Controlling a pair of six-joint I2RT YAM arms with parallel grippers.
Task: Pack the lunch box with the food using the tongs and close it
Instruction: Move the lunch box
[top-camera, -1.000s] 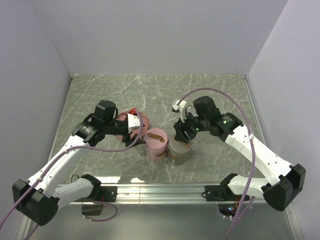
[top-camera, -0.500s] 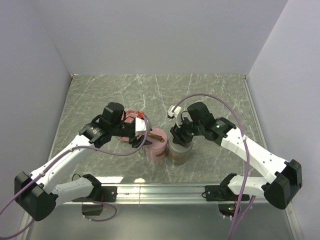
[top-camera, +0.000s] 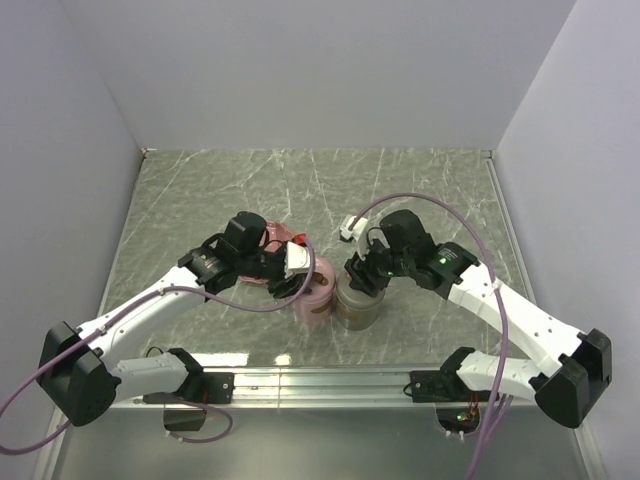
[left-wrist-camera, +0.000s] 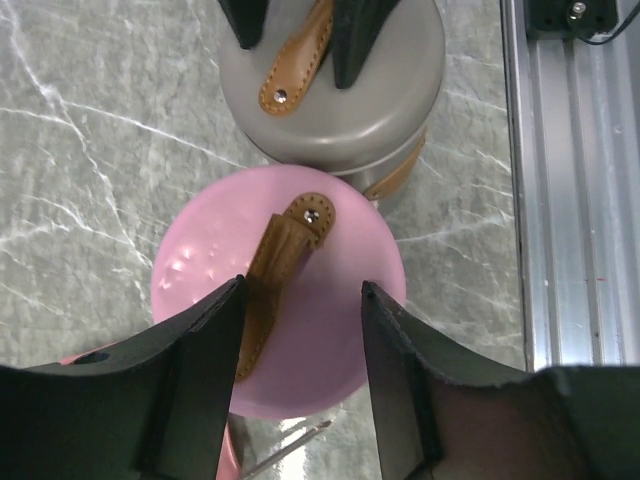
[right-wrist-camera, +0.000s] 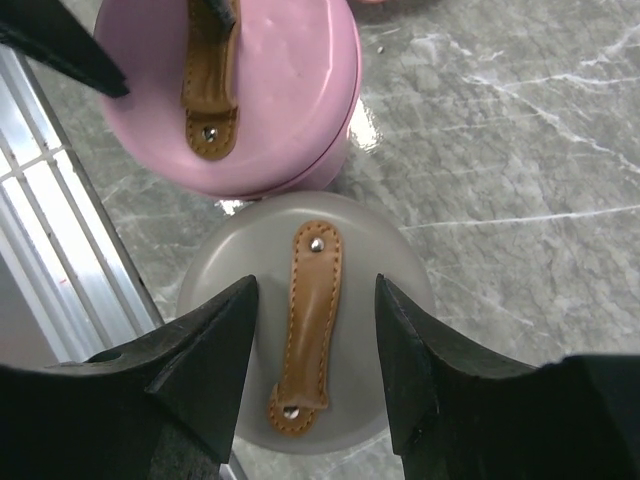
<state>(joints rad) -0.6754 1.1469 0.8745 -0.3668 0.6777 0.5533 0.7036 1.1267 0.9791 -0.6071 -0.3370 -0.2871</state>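
At the near edge runs a ribbed aluminium rail (top-camera: 320, 380). Just beyond it, two round lidded lunch box tubs stand touching on the grey-green marbled table (top-camera: 300, 180). One is pink (top-camera: 314, 292), on the left. The other is grey (top-camera: 356, 305), on the right. Each lid carries a brown leather strap.

The left claw (left-wrist-camera: 302, 290) hangs over the pink lid, its black fingers (left-wrist-camera: 205, 350) parted to either side of that strap (left-wrist-camera: 285, 250), with nothing held. The right claw (right-wrist-camera: 317, 285) sits the same way over the grey lid, fingers (right-wrist-camera: 215, 350) apart astride its strap (right-wrist-camera: 305, 330), also gripping nothing.

A thin silver tip, seemingly of the slim metal tongs (left-wrist-camera: 290, 442), lies on the table beside the pink tub.

Farther back, a pink plate (top-camera: 272, 236) peeks from behind the left wrist. The food is hidden.
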